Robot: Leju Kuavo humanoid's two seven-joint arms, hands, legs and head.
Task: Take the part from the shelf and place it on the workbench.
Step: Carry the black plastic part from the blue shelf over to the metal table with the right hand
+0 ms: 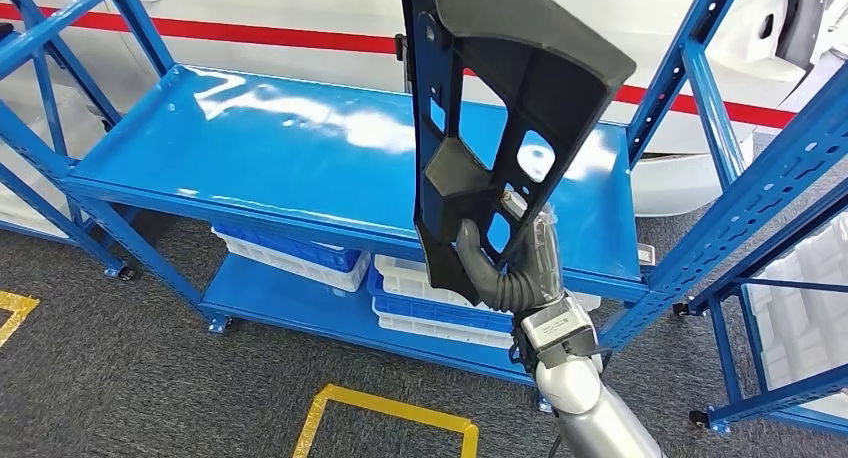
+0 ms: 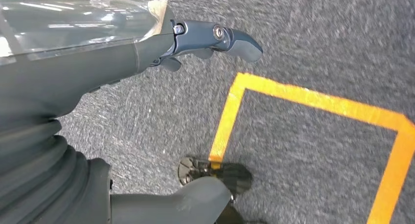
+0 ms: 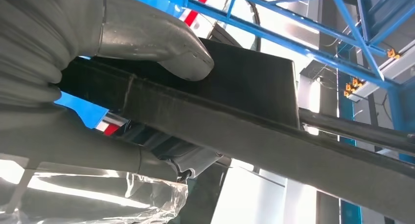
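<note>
A large dark grey plastic part (image 1: 500, 108) with several cut-out holes stands upright in the air in front of the blue shelf (image 1: 280, 148). My right hand (image 1: 510, 263) grips its lower end, thumb on the near face. Seen from the right wrist, the thumb (image 3: 161, 43) presses on the part's dark ribbed edge (image 3: 254, 121), with the other fingers underneath. My left hand (image 2: 195, 43) hangs over the grey carpet with its fingers spread and nothing in it.
The shelf's upper board is bare and glossy. Blue and white crates (image 1: 310, 258) sit on the lower board. Blue uprights (image 1: 700, 88) and another rack (image 1: 790, 238) stand to the right. Yellow floor tape (image 1: 385, 418) marks a box on the carpet.
</note>
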